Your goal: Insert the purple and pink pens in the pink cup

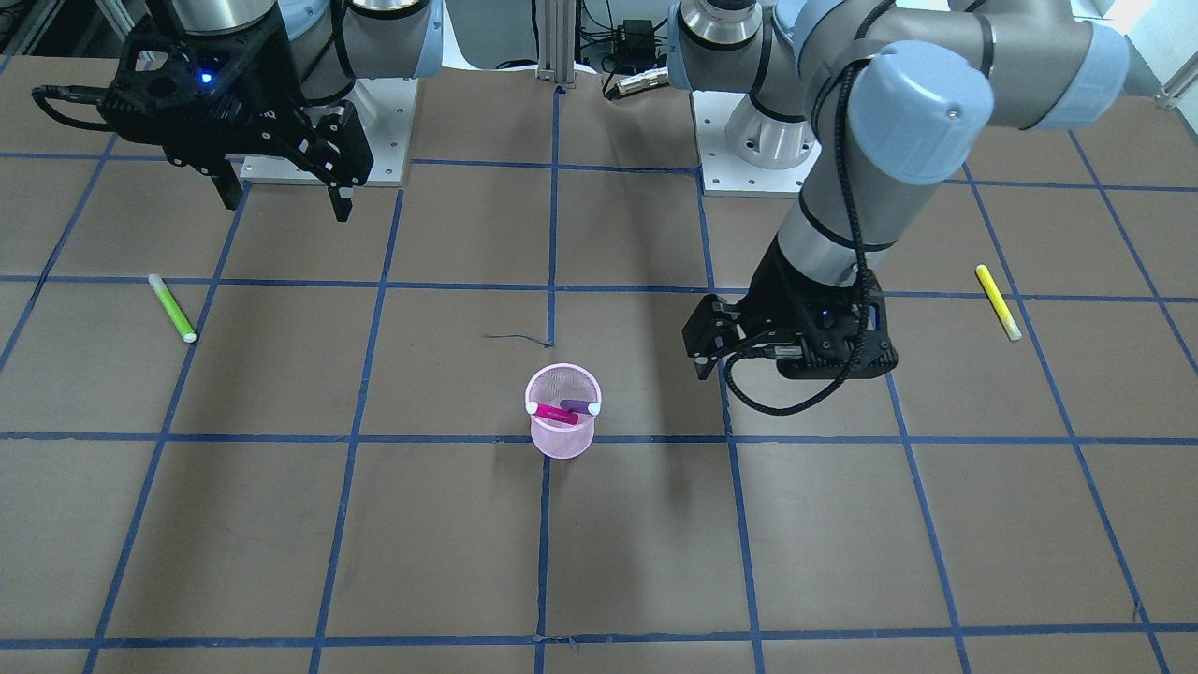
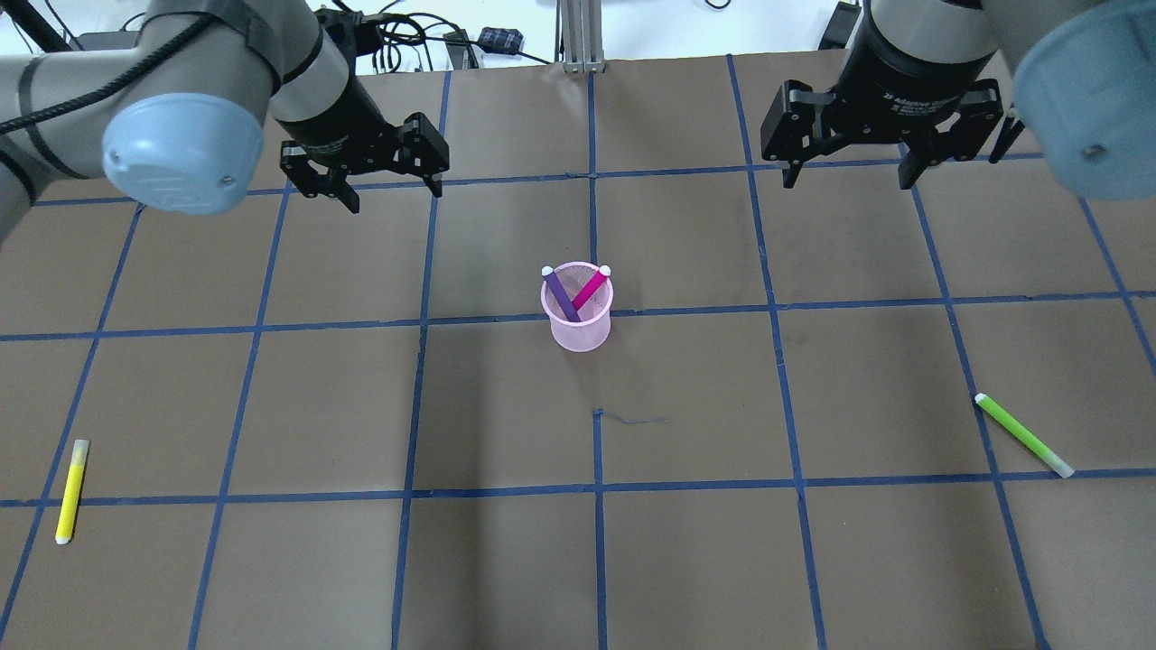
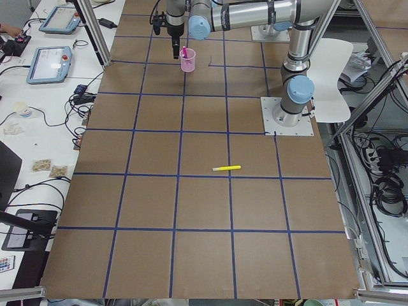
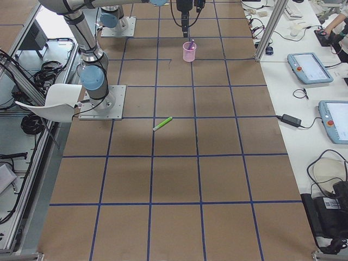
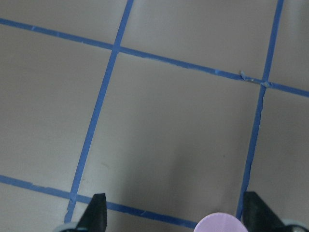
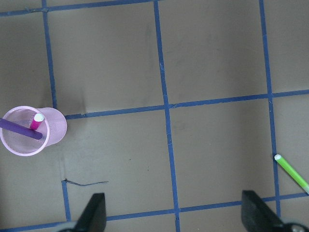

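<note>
Pink cup (image 2: 583,335) x1, 2 inside: purple pen (image 2: 562,296), pink pen (image 2: 592,288).

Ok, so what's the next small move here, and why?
Probably just retract both arms home: the purple pen and pink pen already lean in the pink cup, and the left gripper and right gripper hang open and empty.

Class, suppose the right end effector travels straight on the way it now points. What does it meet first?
Probably the bare table, near a blue tape line, since the right end effector points down. The pink cup and green pen lie off to either side.
</note>
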### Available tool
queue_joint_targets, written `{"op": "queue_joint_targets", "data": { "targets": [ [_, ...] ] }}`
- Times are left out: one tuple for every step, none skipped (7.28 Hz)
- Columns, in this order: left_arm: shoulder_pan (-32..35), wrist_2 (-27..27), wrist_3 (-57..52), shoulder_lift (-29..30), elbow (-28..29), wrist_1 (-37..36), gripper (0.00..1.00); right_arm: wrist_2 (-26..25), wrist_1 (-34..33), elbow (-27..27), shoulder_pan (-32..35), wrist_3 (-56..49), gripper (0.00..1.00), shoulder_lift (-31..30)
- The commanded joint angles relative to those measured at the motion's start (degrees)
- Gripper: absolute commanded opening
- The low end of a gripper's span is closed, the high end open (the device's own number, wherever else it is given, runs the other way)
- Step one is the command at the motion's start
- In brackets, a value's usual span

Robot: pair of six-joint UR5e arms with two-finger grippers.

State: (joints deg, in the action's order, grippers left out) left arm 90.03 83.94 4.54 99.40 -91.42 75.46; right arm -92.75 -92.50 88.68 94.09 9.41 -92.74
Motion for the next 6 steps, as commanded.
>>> {"op": "queue_joint_targets", "data": {
  "targets": [
    [-2.9,7.0,-5.7,-4.5,-0.6,5.7,1.00,-0.2,-0.1,0.0,-0.1,-0.1,1.00,-0.1],
    [-2.8,9.9,-7.7,-6.6,-0.7,9.7,1.00,-0.2,0.2,0.0,-0.1,0.0,1.00,-0.1],
    [-2.9,8.4,-8.4,-8.7,-0.9,12.4,1.00,-0.2,0.3,0.0,-0.1,0.0,1.00,-0.1],
    [-2.8,6.9,-9.4,-10.3,-1.0,13.0,1.00,-0.2,0.3,0.0,-0.2,0.0,1.00,-0.1],
    [-2.8,6.8,-9.5,-11.8,-1.4,13.6,1.00,-0.2,0.3,0.0,-0.2,0.0,1.00,-0.1],
    [-2.8,6.6,-9.5,-12.6,-1.7,14.3,1.00,-0.2,0.3,0.0,-0.2,0.0,1.00,-0.1]
  ]
}}
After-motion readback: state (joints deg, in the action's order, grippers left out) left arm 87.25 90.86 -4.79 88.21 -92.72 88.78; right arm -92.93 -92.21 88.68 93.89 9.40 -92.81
